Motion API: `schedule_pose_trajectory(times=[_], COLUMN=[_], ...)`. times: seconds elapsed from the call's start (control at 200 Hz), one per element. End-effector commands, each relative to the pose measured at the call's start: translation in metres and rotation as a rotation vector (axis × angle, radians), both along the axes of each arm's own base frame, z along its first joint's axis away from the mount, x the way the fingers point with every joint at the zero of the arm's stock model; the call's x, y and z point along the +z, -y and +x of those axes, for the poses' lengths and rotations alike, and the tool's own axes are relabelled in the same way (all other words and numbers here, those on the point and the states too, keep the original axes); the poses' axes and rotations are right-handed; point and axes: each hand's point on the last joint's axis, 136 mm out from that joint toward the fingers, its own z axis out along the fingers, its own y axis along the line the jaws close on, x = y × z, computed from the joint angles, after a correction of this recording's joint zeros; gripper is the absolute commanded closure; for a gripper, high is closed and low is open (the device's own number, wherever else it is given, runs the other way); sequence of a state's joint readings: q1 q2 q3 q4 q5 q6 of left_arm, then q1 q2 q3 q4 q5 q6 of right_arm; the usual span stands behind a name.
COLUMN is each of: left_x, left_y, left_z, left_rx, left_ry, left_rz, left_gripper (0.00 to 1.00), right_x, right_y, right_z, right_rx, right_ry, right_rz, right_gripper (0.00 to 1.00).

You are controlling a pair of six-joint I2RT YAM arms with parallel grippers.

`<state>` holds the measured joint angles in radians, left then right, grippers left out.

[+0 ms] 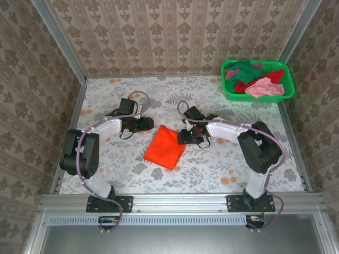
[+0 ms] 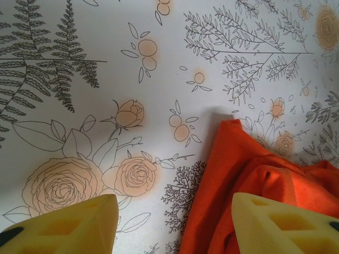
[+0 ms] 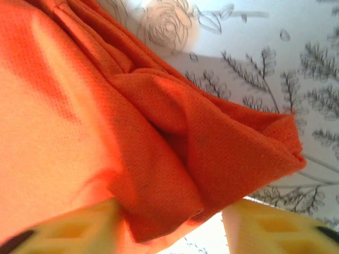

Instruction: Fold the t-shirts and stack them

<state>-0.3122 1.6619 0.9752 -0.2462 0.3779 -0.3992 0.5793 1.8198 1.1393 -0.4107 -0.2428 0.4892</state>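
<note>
A bright orange t-shirt (image 1: 165, 146) lies folded into a rough square in the middle of the table. My left gripper (image 1: 150, 125) hovers at its upper left corner, open. In the left wrist view its jaws (image 2: 175, 227) stand wide apart, bare table under the left one and the shirt's edge (image 2: 249, 174) under the right one. My right gripper (image 1: 185, 138) sits at the shirt's upper right corner. Its yellow fingers (image 3: 265, 227) are apart, and a thick fold of the orange cloth (image 3: 159, 159) lies between them, clear of the right finger. Other t-shirts, pink (image 1: 265, 87), red (image 1: 245, 86) and dark green (image 1: 244, 69), lie bunched in the basket.
A green mesh basket (image 1: 258, 97) stands at the back right corner. The floral tablecloth (image 1: 116, 159) covers the table. Patterned walls close in the back and sides, and a metal rail (image 1: 180, 200) runs along the near edge by the arm bases.
</note>
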Motion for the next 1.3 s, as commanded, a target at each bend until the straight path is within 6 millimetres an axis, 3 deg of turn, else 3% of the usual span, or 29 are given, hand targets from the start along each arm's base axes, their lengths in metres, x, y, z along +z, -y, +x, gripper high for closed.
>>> schedule_pose_trajectory(times=[0.0, 0.08, 0.2, 0.395, 0.46, 0.52, 0.575, 0.645, 0.68, 0.865, 1.045, 1.06, 1.295], left_x=[0.013, 0.016, 0.021, 0.037, 0.048, 0.056, 0.061, 0.066, 0.067, 0.072, 0.067, 0.067, 0.024], left_y=[-0.005, -0.01, -0.015, -0.01, -0.002, 0.001, 0.02, 0.034, 0.04, 0.075, 0.114, 0.118, 0.152], left_z=[-0.006, -0.01, -0.017, -0.028, -0.028, -0.024, -0.028, -0.027, -0.028, -0.032, -0.052, -0.053, -0.068], left_rx=[-0.01, 0.007, 0.024, 0.014, -0.003, -0.005, -0.053, -0.078, -0.086, -0.072, -0.137, -0.145, -0.093], left_ry=[0.032, 0.045, 0.067, 0.13, 0.168, 0.193, 0.215, 0.225, 0.22, 0.166, 0.141, 0.146, 0.047], left_rz=[-0.002, 0.01, 0.02, 0.086, 0.124, 0.159, 0.181, 0.206, 0.218, 0.229, 0.256, 0.267, 0.421], left_gripper=[0.4, 0.4, 0.4, 0.39, 0.39, 0.39, 0.38, 0.38, 0.32, 0.12, 0.13, 0.13, 0.14], right_x=[0.0, 0.001, 0.0, 0.004, 0.013, 0.022, 0.03, 0.039, 0.045, 0.069, 0.076, 0.084, 0.089], right_y=[0.003, 0.003, 0.0, -0.007, -0.011, -0.009, -0.001, 0.015, 0.025, 0.082, 0.128, 0.13, 0.158], right_z=[0.011, 0.022, 0.04, 0.074, 0.081, 0.085, 0.088, 0.088, 0.088, 0.067, 0.032, 0.029, -0.018], right_rx=[-0.017, -0.024, -0.025, -0.082, -0.104, -0.128, -0.162, -0.213, -0.235, -0.33, -0.376, -0.378, -0.348], right_ry=[-0.008, 0.007, 0.021, 0.029, 0.05, 0.078, 0.103, 0.137, 0.155, 0.239, 0.274, 0.297, 0.374], right_rz=[0.006, 0.03, 0.071, 0.12, 0.15, 0.163, 0.169, 0.167, 0.165, 0.131, 0.07, 0.076, 0.016], right_gripper=[0.71, 0.86, 0.95, 0.97, 0.89, 0.66, 0.46, 0.34, 0.29, 0.2, 0.19, 0.19, 0.2])
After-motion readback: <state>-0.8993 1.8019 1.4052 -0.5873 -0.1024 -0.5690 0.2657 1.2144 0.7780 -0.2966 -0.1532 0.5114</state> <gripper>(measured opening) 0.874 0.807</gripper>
